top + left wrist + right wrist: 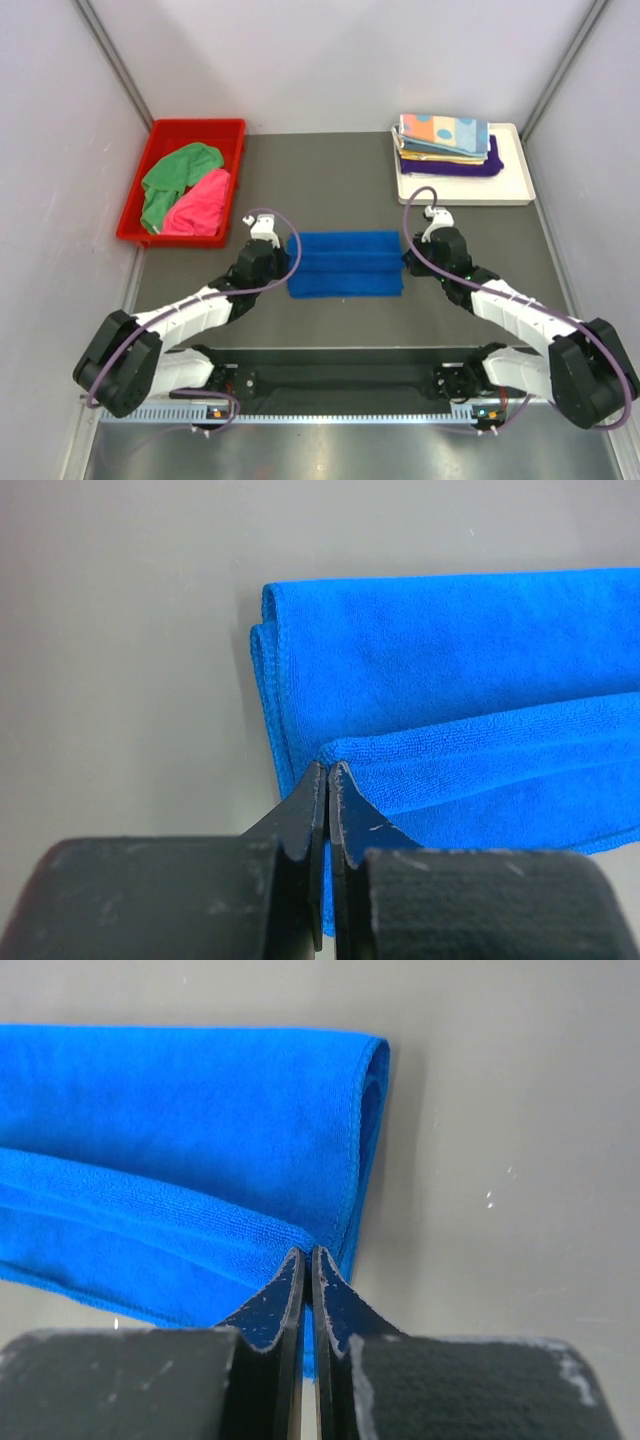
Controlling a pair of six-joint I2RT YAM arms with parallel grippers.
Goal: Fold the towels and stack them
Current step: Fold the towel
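Observation:
A royal blue terry towel (345, 263) lies partly folded on the grey table between my arms. My left gripper (283, 262) is shut on the towel's left near edge, seen in the left wrist view (328, 770) with blue cloth (450, 660) pinched between the jaws. My right gripper (408, 262) is shut on the towel's right near edge, seen in the right wrist view (307, 1255) with the cloth (180, 1130) lifted into a ridge. A green towel (175, 178) and a pink towel (200, 203) lie in the red bin. Folded towels (445, 143) are stacked on the white tray.
The red bin (160, 128) stands at the back left. The white tray (510, 188) stands at the back right; its stack shows an orange-pink dotted towel on top, yellow and purple below. Enclosure walls run along both sides.

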